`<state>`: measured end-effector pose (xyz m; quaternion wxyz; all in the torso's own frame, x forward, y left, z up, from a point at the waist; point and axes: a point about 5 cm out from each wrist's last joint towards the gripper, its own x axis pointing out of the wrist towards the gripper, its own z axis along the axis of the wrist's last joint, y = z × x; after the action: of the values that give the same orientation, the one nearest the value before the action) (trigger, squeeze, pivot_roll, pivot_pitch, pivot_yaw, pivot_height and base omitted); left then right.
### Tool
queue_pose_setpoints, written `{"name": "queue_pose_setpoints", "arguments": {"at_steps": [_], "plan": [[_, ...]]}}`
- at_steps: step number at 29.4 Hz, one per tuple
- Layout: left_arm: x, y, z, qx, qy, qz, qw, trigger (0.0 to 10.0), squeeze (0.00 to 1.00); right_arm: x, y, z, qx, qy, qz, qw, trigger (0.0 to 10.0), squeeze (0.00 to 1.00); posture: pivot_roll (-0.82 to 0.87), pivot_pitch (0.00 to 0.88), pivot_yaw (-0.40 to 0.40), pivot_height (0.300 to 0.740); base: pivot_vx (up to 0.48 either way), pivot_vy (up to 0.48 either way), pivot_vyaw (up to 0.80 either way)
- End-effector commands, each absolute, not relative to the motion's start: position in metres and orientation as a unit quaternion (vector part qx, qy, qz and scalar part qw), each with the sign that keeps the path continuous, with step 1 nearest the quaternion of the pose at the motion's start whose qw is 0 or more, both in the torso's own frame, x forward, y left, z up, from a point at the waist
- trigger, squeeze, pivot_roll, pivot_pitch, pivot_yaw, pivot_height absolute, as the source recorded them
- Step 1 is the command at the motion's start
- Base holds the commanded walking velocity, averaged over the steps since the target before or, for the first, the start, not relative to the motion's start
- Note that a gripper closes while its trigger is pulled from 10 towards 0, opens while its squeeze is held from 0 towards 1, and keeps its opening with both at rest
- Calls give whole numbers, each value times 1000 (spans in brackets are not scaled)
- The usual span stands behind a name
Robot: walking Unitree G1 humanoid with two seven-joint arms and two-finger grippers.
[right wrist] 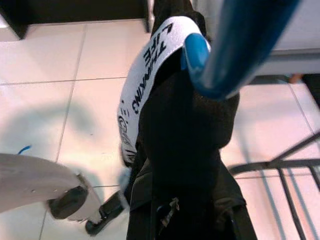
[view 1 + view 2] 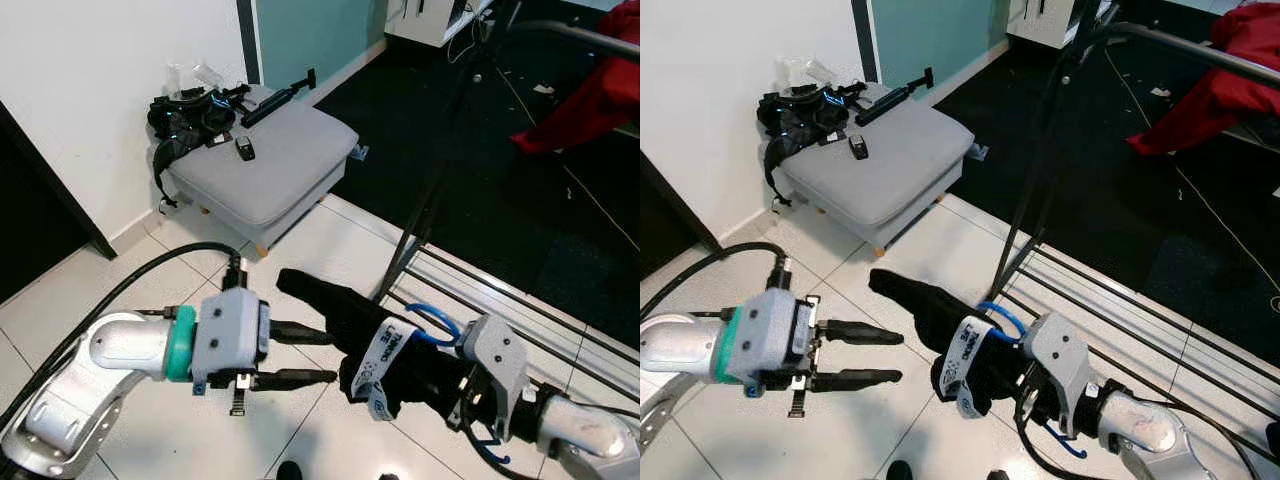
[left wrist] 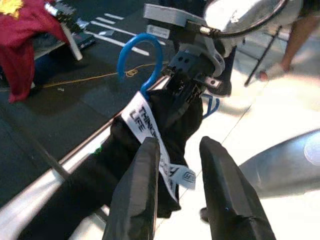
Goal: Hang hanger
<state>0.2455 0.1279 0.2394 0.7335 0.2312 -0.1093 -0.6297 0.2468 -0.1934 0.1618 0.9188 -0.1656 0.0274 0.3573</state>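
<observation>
A blue plastic hanger (image 2: 428,316) carries a black garment (image 2: 330,305) with a white printed label (image 2: 383,357). My right gripper (image 2: 458,393) is shut on the hanger just below its hook, low at the right, and the cloth covers most of its fingers. The hook (image 3: 131,56) curls up beside that gripper in the left wrist view. My left gripper (image 2: 328,356) is open, pointing right, its fingertips just short of the garment's left side. In the left wrist view the two fingers (image 3: 137,195) sit directly before the label (image 3: 150,130).
A black drying rack (image 2: 430,200) rises just behind the garment, its rails (image 2: 520,300) running along the floor. A red cloth (image 2: 590,100) hangs at the far right. A grey cushion stool (image 2: 270,165) with black gear stands by the wall. A person's leg (image 3: 300,35) is nearby.
</observation>
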Motion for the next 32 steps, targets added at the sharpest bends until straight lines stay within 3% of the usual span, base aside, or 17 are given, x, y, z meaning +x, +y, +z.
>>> {"name": "queue_pose_setpoints", "arguments": {"at_steps": [1, 2, 3, 4, 5, 7, 9, 10, 13, 16, 22, 32], "plan": [[243, 128, 239, 211, -108, -624, 745, 10000, 0, 246, -198, 156, -150, 37, 335, 930, 0, 0, -249, 260, 116, 740, 0, 0, 0], [247, 128, 238, 195, -109, -600, 768, 10000, 0, 248, -202, 154, -149, 36, 304, 940, 0, 0, -248, 259, 113, 740, 0, 0, 0], [247, 128, 238, 195, -109, -600, 768, 10000, 0, 248, -202, 154, -149, 36, 304, 940, 0, 0, -248, 259, 113, 740, 0, 0, 0], [254, 126, 234, 189, -108, -564, 796, 10000, 0, 249, -203, 151, -141, 35, 277, 950, 0, 0, -250, 256, 110, 740, 0, 0, 0], [254, 126, 234, 189, -108, -564, 796, 10000, 0, 249, -203, 151, -141, 35, 277, 950, 0, 0, -250, 256, 110, 740, 0, 0, 0], [268, 119, 215, 156, -82, -483, 857, 10000, 0, 250, -204, 141, -114, 36, 195, 974, 510, 0, -257, 254, 112, 740, 0, 0, 0], [268, 119, 215, 156, -82, -483, 857, 10000, 0, 250, -204, 141, -114, 36, 195, 974, 510, 0, -257, 254, 112, 740, 0, 0, 0], [273, 115, 200, 139, -56, -438, 887, 10000, 0, 249, -204, 134, -91, 44, 148, 984, 10000, 0, -264, 253, 119, 740, 0, 0, 0], [277, 112, 182, 115, -15, -395, 911, 10000, 0, 247, -205, 128, -69, 46, 93, 992, 10000, 0, -273, 250, 125, 740, 0, 0, 0], [283, 114, 134, 87, 86, -264, 957, 10000, 0, 239, -211, 106, -34, 65, -63, 995, 10000, 0, -290, 243, 137, 740, 0, 0, 0], [287, 121, 118, 69, 88, -196, 974, 10000, 0, 233, -210, 91, -46, 92, -125, 987, 10000, 0, -303, 237, 143, 740, 0, 0, 0], [292, 116, 126, 84, 32, -174, 981, 10000, 0, 234, -207, 98, -44, 46, -151, 986, 10000, 0, -321, 227, 149, 740, 0, 0, 0]]}}
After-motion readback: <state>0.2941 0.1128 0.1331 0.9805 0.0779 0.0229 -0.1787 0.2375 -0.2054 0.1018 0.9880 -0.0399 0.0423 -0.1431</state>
